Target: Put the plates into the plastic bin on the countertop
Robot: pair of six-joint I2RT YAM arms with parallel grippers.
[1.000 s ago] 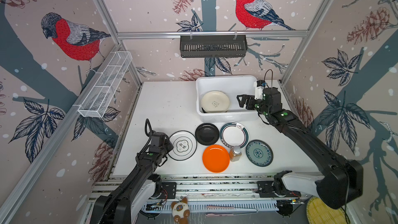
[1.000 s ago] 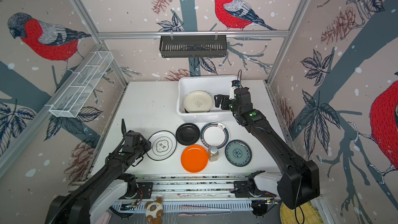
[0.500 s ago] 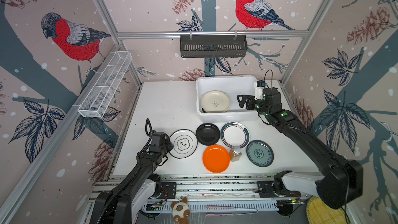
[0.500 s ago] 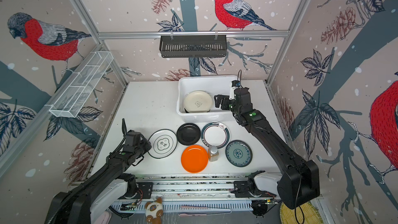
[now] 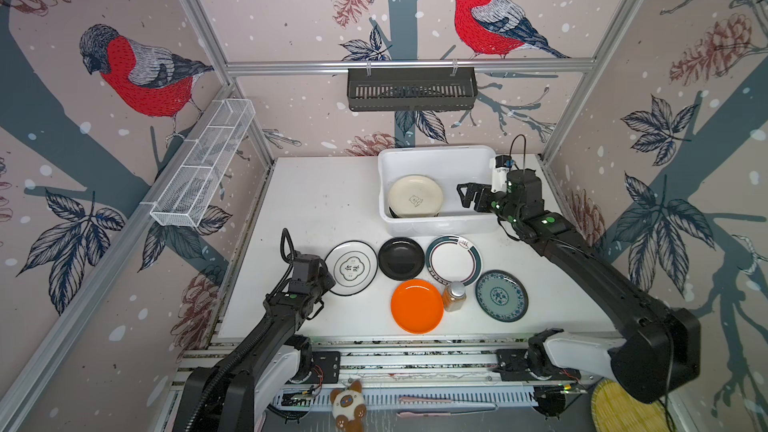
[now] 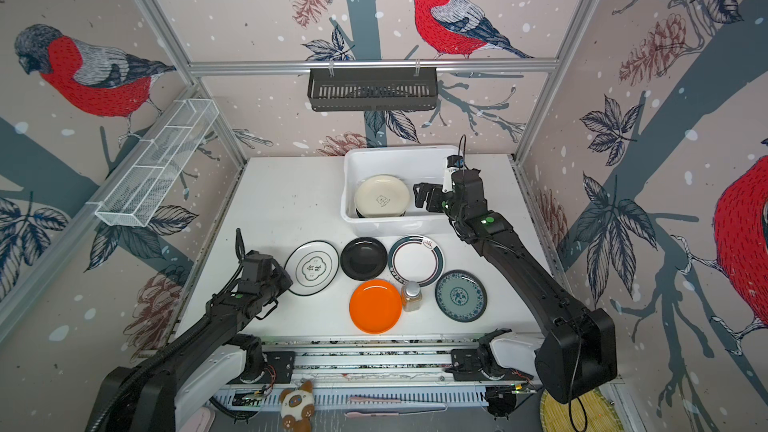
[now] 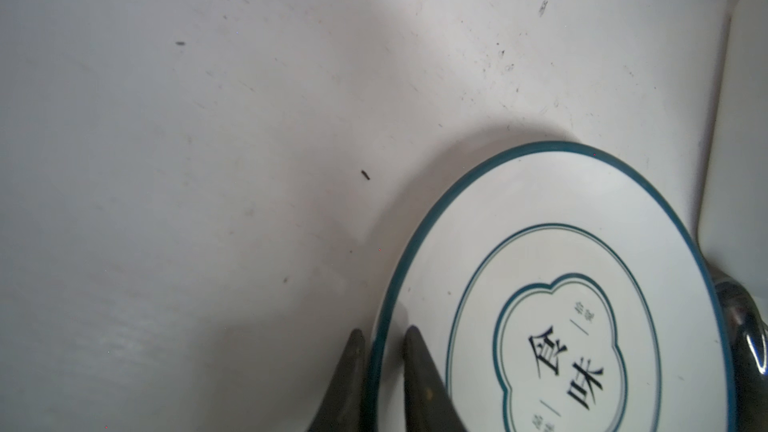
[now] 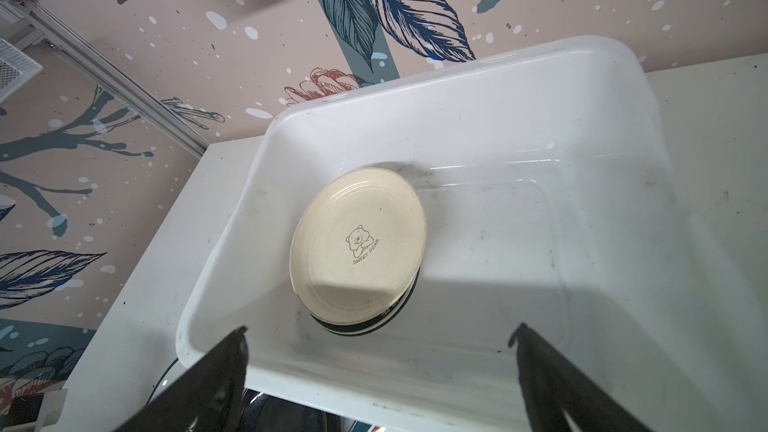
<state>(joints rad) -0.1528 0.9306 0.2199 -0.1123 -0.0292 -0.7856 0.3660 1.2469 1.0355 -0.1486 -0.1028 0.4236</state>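
— Where are the plates [image 5: 401, 257]?
— The cream plate [image 5: 415, 197] tops a stack in the bin [image 5: 436, 224]. Five lie on the table [image 5: 324, 201] just before it.
— The pincers?
— The left pincer [image 7: 384, 330] is narrow, closing around the emblem plate's rim. The right pincer [image 8: 380, 328] is wide and empty over the bin.

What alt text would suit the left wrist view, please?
The two dark fingertips of the left gripper sit either side of the teal rim of a white plate with a cloud-shaped emblem and Chinese characters, on the speckled white countertop.
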